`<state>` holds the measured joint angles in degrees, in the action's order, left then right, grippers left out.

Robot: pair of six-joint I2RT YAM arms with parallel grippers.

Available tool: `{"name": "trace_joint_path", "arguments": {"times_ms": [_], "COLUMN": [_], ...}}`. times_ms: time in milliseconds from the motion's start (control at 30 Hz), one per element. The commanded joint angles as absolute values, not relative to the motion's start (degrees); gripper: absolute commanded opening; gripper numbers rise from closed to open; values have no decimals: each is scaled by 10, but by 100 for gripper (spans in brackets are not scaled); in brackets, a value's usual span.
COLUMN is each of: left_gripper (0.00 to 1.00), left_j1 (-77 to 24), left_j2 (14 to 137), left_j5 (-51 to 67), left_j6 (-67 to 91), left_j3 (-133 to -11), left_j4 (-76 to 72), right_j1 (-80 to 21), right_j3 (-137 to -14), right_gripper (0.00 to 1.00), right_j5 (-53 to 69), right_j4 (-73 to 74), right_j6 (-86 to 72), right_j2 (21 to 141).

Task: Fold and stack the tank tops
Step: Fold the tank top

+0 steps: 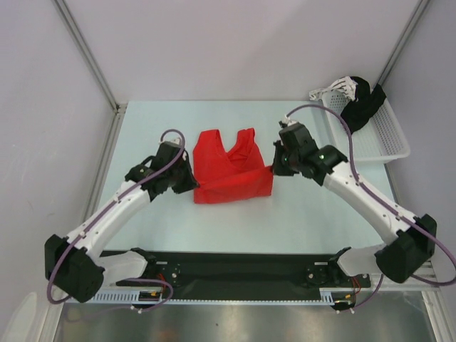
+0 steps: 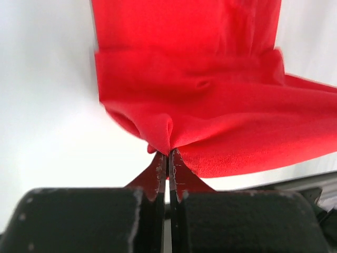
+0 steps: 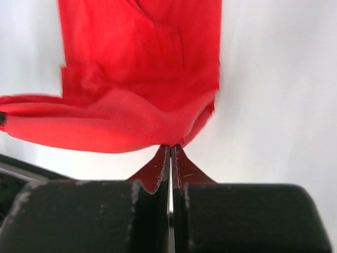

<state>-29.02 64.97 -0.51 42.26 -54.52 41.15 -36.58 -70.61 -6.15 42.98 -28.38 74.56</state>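
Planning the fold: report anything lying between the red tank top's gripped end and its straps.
Nothing visible does. The left gripper and right gripper pinch the red tank top at either side; fabric toward the straps lies bare. The white basket sits far right.

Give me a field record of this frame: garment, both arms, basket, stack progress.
garment: red tank top, on the table, straps at the far side
left fingers: shut, pinching the top's left edge
right fingers: shut, pinching the top's right edge
basket: white mesh basket, far right corner, with a dark garment draped in it
stack: none visible yet
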Motion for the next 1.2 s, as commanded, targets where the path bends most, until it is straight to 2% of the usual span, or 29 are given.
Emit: {"name": "trace_joint_path", "arguments": {"times_ms": [0, 533, 867, 1167], "left_gripper": [0, 0, 0, 2], "left_j1": [-246, -138, -100, -89], "left_j2": [697, 896, 1018, 1177], "left_j5": [30, 62, 89, 108], "left_j6": [372, 338, 336, 333], "left_j3": [-602, -783, -876, -1020], "left_j4": [377, 353, 342, 338], "right_j1": [-336, -220, -197, -178], "right_j3": [-793, -1025, -1100, -1169], "right_gripper": [0, 0, 0, 2], "right_j5": [-21, 90, 127, 124], "right_j4": [397, 355, 315, 264], "right_j6": [-235, -220, -217, -236], "right_j2": [798, 1064, 1169, 1268]}}
